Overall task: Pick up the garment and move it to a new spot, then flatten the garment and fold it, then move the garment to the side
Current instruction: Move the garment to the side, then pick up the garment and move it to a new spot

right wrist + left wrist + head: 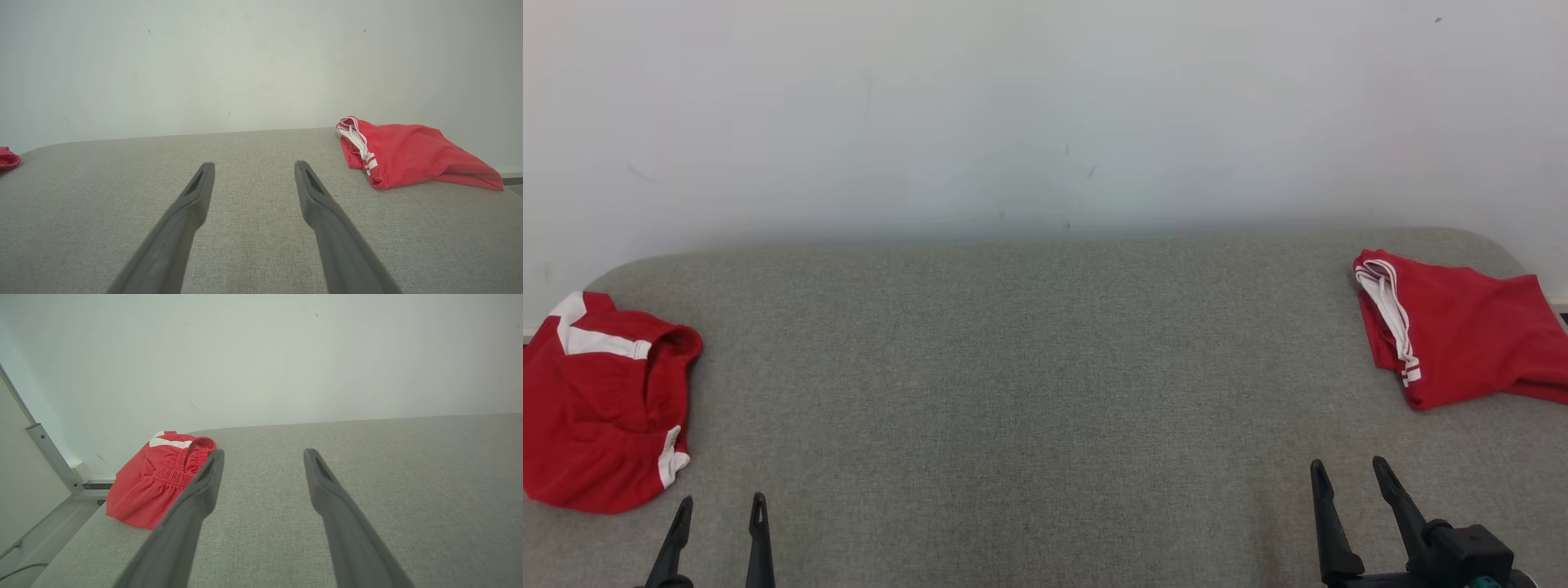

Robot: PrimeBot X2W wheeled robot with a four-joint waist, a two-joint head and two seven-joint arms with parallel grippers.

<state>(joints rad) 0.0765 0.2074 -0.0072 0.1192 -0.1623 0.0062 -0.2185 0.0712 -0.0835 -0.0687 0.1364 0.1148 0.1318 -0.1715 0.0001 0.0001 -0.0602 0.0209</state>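
Left gripper [723, 498] and right gripper [1347, 464] both spread wide, empty. Crumpled red garment [600, 408] sits just left-forward of left gripper, seemingly at the grey surface [1045, 367] edge. A shallow pinch could catch one layer and drag it off.

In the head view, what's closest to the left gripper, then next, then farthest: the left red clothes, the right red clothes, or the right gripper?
From the left gripper:
1. Left red clothes, right beside it, at the left edge.
2. Right gripper, across the gray surface, lower right.
3. Right red clothes, far right, beyond that gripper.
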